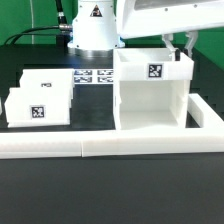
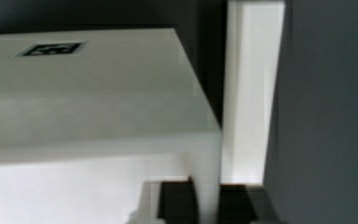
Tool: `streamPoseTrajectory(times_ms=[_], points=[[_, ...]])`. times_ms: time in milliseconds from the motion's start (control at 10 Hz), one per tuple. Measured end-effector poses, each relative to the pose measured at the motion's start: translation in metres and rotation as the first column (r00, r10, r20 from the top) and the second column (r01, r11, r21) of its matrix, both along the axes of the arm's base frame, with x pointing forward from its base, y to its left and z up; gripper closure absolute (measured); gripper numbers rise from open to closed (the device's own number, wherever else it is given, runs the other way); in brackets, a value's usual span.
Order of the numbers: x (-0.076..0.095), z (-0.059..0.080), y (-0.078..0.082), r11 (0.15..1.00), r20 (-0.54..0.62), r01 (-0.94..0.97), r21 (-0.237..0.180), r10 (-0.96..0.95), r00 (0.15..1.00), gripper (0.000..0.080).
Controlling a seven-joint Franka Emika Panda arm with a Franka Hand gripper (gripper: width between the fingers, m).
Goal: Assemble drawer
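The white drawer housing [image 1: 150, 92] stands upright at the exterior view's right, with a tag on the front face of its upper part. My gripper [image 1: 183, 46] comes down from above onto the top edge of its right wall. In the wrist view my gripper [image 2: 211, 196] straddles that thin white wall [image 2: 247, 90], with a dark finger [image 2: 174, 201] pressed against each side of it. A tagged white face of the housing [image 2: 87, 100] lies beside the wall. Two small white tagged trays [image 1: 42, 98] sit close together on the table at the exterior view's left.
The long low white border rail [image 1: 100, 148] runs along the front and turns back along the right side [image 1: 211, 115], close to the housing. The marker board [image 1: 95, 76] lies beside the rear tray, in front of the robot base [image 1: 92, 30].
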State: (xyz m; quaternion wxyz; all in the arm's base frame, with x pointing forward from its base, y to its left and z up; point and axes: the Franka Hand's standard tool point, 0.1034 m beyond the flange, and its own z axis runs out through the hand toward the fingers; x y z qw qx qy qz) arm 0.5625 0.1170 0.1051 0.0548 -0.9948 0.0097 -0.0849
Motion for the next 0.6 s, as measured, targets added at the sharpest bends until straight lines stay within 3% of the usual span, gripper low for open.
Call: streamPoseTrajectory(times_ms=[300,600], points=[[0.0007,0.0013,0.0004,0.999,-0.001,0.038,0.008,-0.038,0.999,0.0758],[0.0034,0.0038,0.0028,0.977,-0.011,0.208,0.047,-0.208,0.978,0.0758]])
